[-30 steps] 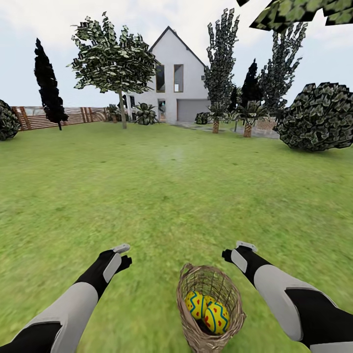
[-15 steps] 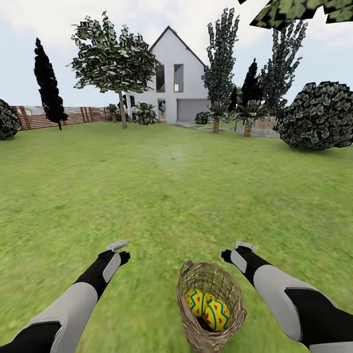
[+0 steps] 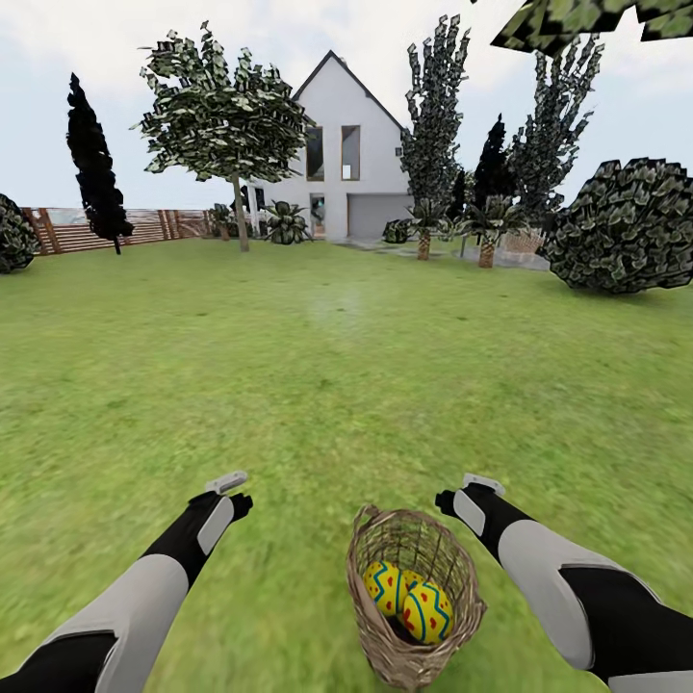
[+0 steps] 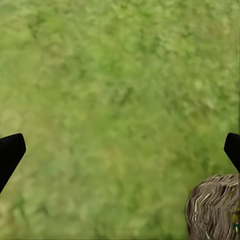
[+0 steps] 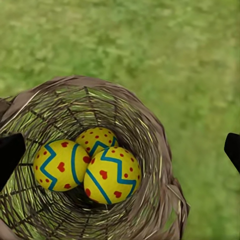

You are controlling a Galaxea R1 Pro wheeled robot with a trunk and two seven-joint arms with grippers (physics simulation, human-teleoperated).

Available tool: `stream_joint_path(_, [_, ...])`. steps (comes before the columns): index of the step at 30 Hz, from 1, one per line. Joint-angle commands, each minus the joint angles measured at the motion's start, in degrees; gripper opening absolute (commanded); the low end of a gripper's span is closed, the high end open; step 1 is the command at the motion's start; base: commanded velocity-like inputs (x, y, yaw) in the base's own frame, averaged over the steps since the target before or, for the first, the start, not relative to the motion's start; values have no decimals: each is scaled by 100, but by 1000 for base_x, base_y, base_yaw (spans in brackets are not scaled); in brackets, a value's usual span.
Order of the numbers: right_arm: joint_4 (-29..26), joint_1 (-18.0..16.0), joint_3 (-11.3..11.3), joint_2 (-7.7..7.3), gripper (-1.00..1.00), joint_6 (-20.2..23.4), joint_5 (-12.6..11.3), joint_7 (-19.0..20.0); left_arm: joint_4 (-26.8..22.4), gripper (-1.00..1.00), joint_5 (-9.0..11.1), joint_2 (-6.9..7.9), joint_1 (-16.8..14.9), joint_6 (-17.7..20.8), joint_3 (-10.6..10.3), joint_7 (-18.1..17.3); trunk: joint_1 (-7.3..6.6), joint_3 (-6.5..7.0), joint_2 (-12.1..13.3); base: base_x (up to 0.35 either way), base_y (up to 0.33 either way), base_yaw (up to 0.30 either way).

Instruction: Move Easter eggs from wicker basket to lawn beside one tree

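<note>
Three Easter eggs (image 5: 95, 162), all packed touching in one wicker basket (image 3: 414, 597) on the lawn (image 3: 337, 385), lower centre of frame. Left claw (image 3: 229, 493) and right claw (image 3: 460, 493) flank the basket, both spread wide, empty. Upper frame: house (image 3: 346, 154), fence (image 3: 106, 229), one large bush (image 3: 626, 226) at right.
</note>
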Motion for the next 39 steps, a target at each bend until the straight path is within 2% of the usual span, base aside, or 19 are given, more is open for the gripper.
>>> stream_joint_path(1, [-14, -1, -16, 2, 100, 27, -20, -28, -14, 100, 74, -3, -2, 17, 15, 34, 22, -24, -45, 0, 0, 0])
stream_joint_path(18, [-22, -1, -8, 2, 100, 9, 14, -28, -11, 100, 98, 4, -1, 17, 15, 32, 396, -330, -726, 0, 0, 0])
stream_joint_path(23, [2, 7, -1, -10, 100, 19, 31, -93, -28, 100, 86, -121, 8, 0, 33, 41, 395, -329, -725, 0, 0, 0])
stream_joint_path(28, [-49, 27, 1, -150, 100, 23, 27, -74, -28, 100, 88, -94, 13, -1, 32, 27, 395, -329, -725, 0, 0, 0])
stream_joint_path(35, [-63, 34, 0, -376, 100, 27, 24, -55, -29, 100, 89, -82, 9, -1, 32, 24, 549, -455, -1006, 0, 0, 0])
stream_joint_path(39, [-49, 34, -2, -392, 100, 27, 22, -48, -29, 100, 89, -81, 8, -1, 32, 23, 636, -527, -1166, 0, 0, 0])
